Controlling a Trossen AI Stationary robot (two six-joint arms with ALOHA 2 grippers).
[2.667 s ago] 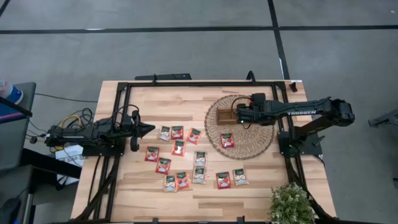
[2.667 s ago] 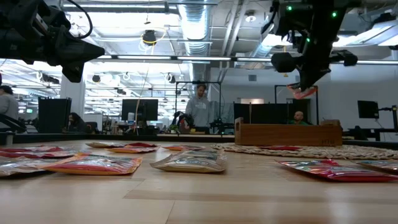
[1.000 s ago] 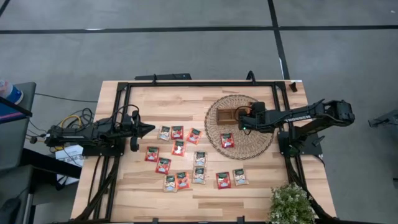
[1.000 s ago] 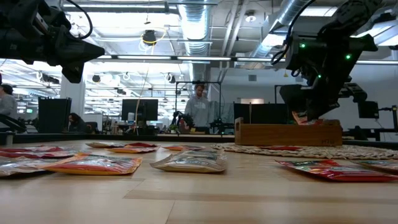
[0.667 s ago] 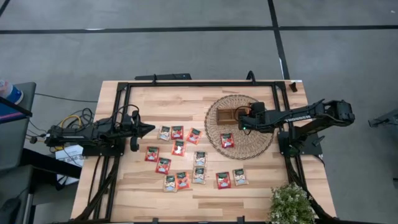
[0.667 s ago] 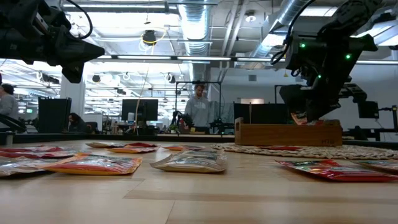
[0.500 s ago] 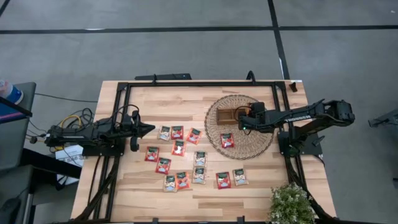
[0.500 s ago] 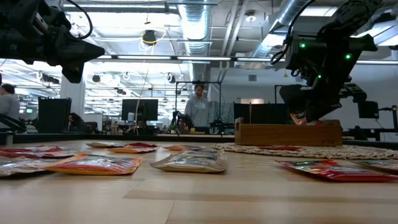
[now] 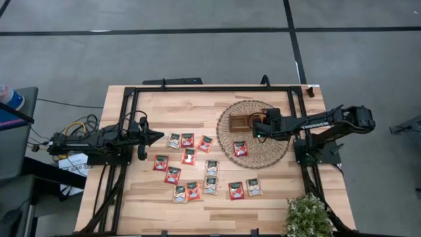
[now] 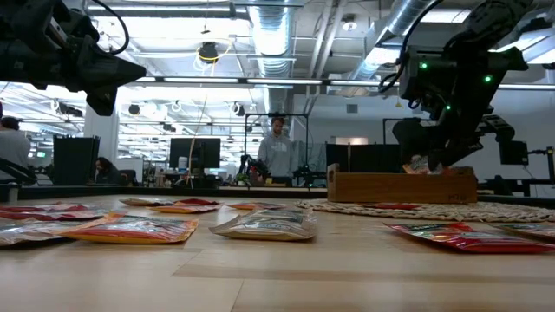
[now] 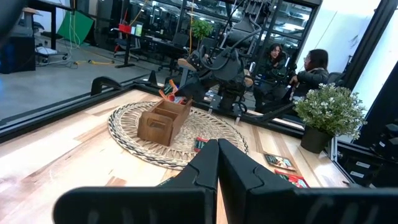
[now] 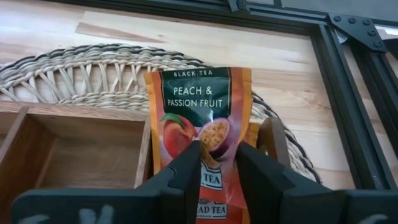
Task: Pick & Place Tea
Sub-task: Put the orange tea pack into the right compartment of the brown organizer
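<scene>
My right gripper [image 9: 256,126] is opening on a red tea sachet [image 12: 199,106] printed "Peach & Passion Fruit", over the right end of the oblong wooden tray [image 9: 239,123]. The tray stands on the round wicker mat [image 9: 263,148]. In the low view the sachet's free end [image 10: 417,163] is level with the tray's rim [image 10: 399,176]. One red sachet [image 9: 240,148] lies flat on the mat. Several red and pale sachets [image 9: 189,156] lie flat on the table's middle. My left gripper [image 11: 217,152] is shut and waits above the table's left side [image 9: 158,136]. My right gripper is letting go of the red sachet between its two fingers [image 12: 186,171] at its end nearer the wrist [image 12: 214,158]. The fingers slant down from the table's right. The sachet reaches out past the fingertips over the tray's end compartment [image 12: 93,155]; I cannot tell whether it touches the wood.
A black metal frame [image 9: 197,89] runs along the table's edges. A potted plant [image 9: 308,216] stands at the near right corner. People sit and stand in the room beyond the table [image 10: 277,147]. Bare wood lies along the near edge [image 9: 217,214].
My right gripper came down with the sachet from well above the tray to the tray's rim, shifting slightly toward the table's near edge. Over the last second it has stayed almost still there, and is now opening on the sachet.
</scene>
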